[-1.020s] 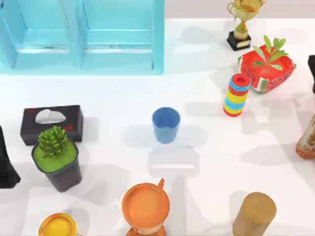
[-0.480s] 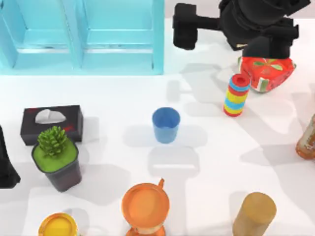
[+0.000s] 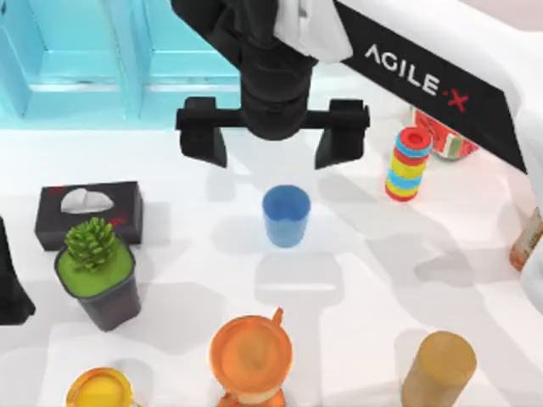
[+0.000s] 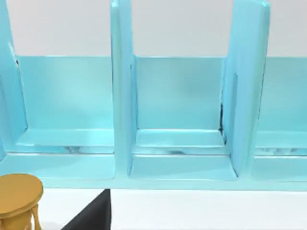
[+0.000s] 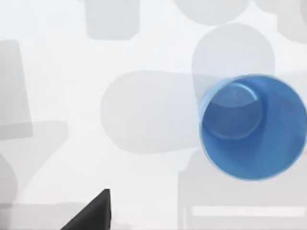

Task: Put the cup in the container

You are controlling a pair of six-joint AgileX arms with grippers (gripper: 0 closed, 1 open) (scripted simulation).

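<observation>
Orange mug (image 3: pixel 251 356) and yellow cup (image 3: pixel 100 390) sit at the near edge of the tabletop (image 3: pixel 187 254), with a tan cylinder (image 3: pixel 439 369) to their right; none of these is the target, and any of them could be mistaken for it if the approach drifts toward the near edge.

Further in, the potted succulent (image 3: pixel 95 271) and the black tissue box (image 3: pixel 87 212) stand on the left, where the left arm (image 3: pixel 10 288) is parked at the edge; I cannot tell how its tool is set.

Mid-tabletop, the cup (image 3: pixel 286 215) stands upright and alone, open mouth up, with nothing touching it. In the right wrist view the cup (image 5: pixel 252 127) lies off to one side rather than centred.

Just beyond it hangs the right tool (image 3: pixel 273 136), its two fingers spread wide and holding nothing. It looks to sit a little behind the cup rather than straddling it, so a straight descent from here risks one finger landing on the rim and tipping or pushing the light cup away. It should be centred first.

To the right stands the striped ring stack (image 3: pixel 409 164), close enough for the arm to clip it on a wide swing.

Farthest back is the turquoise container (image 3: pixel 140 76), split by upright dividers. A low carry could knock the cup against its front lip or a divider.
</observation>
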